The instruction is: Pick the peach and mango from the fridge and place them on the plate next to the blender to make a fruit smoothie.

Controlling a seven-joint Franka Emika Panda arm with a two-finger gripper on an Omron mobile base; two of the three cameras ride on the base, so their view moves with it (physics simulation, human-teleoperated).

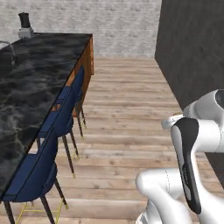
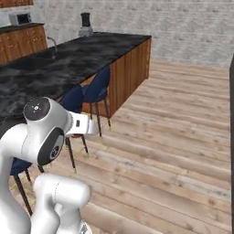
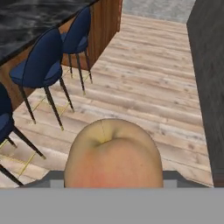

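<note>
Black marble counter, wood floor.

The tabletop looks like polished black marble with pale veins, a little glossy, and its side panel is reddish-brown wood with a smooth finish. The floor is made of light wooden planks with visible grain, matt, and the back wall is rough pale grey brick. The stools have dark blue seats that look like smooth cloth or plastic on thin dark legs, the peach has a soft, matt, yellow-orange skin with a red blush, and the blender shows a dark jug on a grey, metal-looking base.
</note>
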